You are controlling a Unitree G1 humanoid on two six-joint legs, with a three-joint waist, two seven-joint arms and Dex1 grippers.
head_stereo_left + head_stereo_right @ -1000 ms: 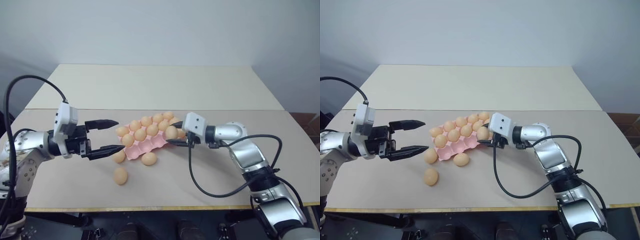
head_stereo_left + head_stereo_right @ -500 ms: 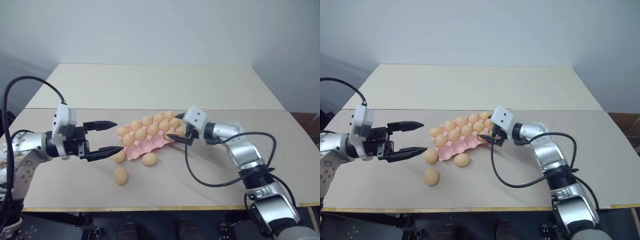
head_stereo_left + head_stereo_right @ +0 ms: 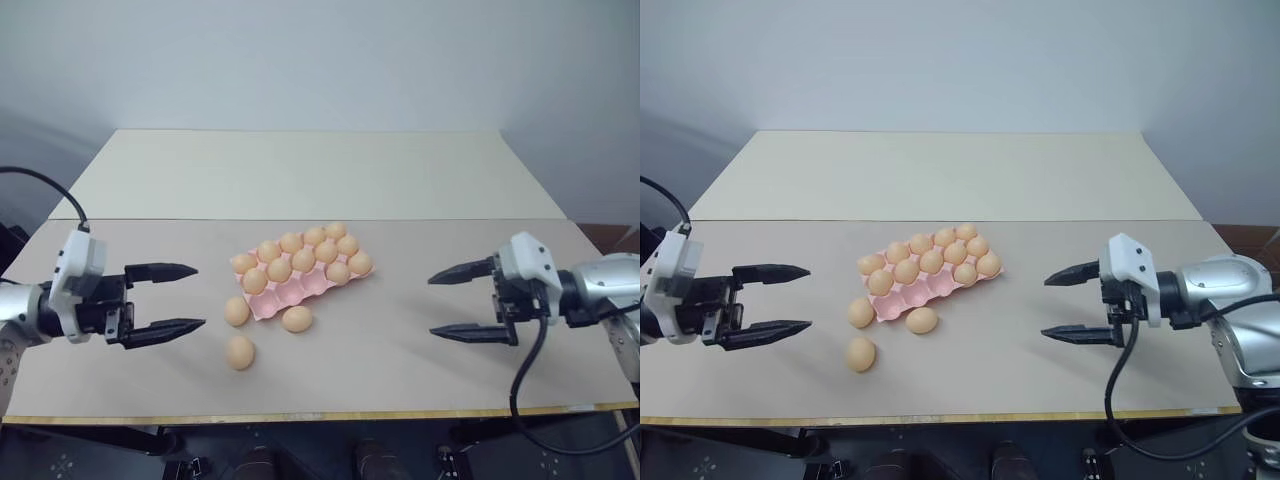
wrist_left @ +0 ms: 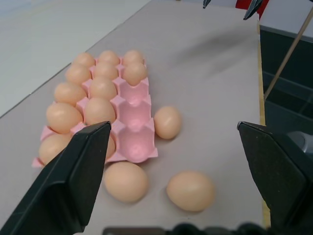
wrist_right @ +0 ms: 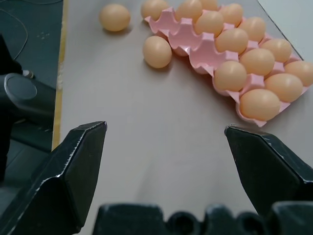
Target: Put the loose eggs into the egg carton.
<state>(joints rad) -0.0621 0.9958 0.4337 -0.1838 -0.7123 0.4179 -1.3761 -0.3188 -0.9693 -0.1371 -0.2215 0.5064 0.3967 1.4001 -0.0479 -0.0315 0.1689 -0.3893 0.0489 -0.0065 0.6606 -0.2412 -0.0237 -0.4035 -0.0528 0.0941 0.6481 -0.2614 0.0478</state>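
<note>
Left claw [image 3: 178,298] and right claw [image 3: 456,304], both spread and empty, hover over the tabletop [image 3: 400,360] well apart from the egg carton [image 3: 300,288] between them. Three loose eggs [image 3: 240,352] lie beside the carton's near edge. The left wrist view reveals three vacant cups [image 4: 131,116] in that near row, which the head views also show.

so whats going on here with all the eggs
A two-armed robot is filling a pink egg carton on the table. Most cups hold an egg, but the near row has empty cups. Three loose eggs lie on the table beside that near edge. Neither arm holds anything at this moment: the left gripper and the right gripper are both open, one out to each side of the carton, well clear of the eggs.
</note>
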